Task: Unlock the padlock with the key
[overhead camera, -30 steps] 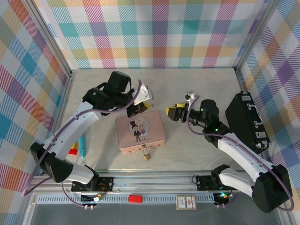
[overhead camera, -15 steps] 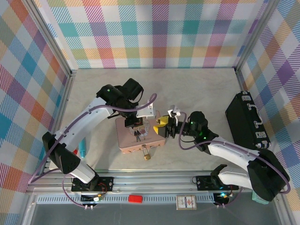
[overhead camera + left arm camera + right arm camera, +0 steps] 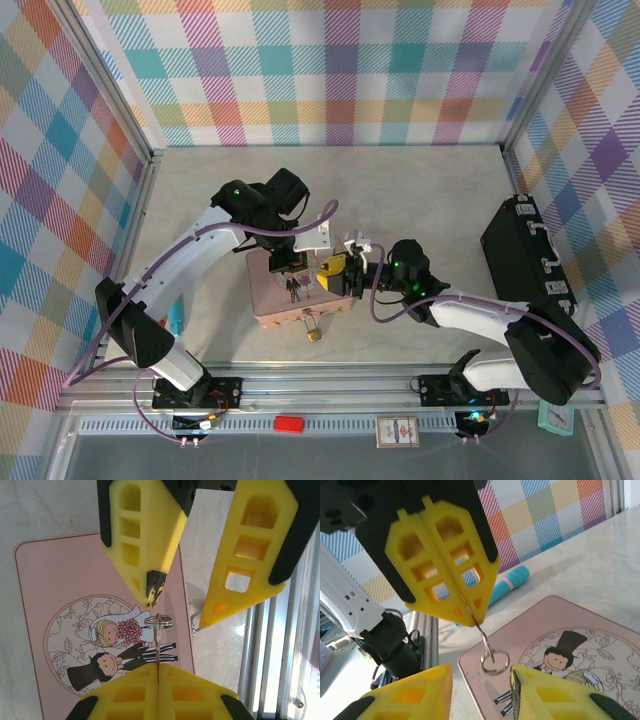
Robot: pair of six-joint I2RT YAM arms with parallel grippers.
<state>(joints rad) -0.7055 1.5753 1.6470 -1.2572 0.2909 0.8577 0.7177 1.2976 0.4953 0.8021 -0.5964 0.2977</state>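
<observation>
The key is held in the left gripper, whose yellow fingers are pressed together on one end of it, so this end is hidden between the pads. The long axis of the key goes straight out from these fingertips, and its small ring is at the free end, pointing toward the right gripper. From the right wrist the key slopes down from the closed fingers and the ring hangs at the low end, above the lid of the pink tin. The right gripper stands wide, one finger on each side of the ring, and touches neither the ring nor the key. The padlock is at the near edge of the tin, in the middle, with the shackle toward the tin and the gold body toward the rail. From above, the left arm rises from its base, bends at the elbow and comes over the tin with the gripper directed down. The right arm lies low and stretches to the left, so both grippers meet above the right part of the lid. A teal pen lies on the counter left of the tin.
</observation>
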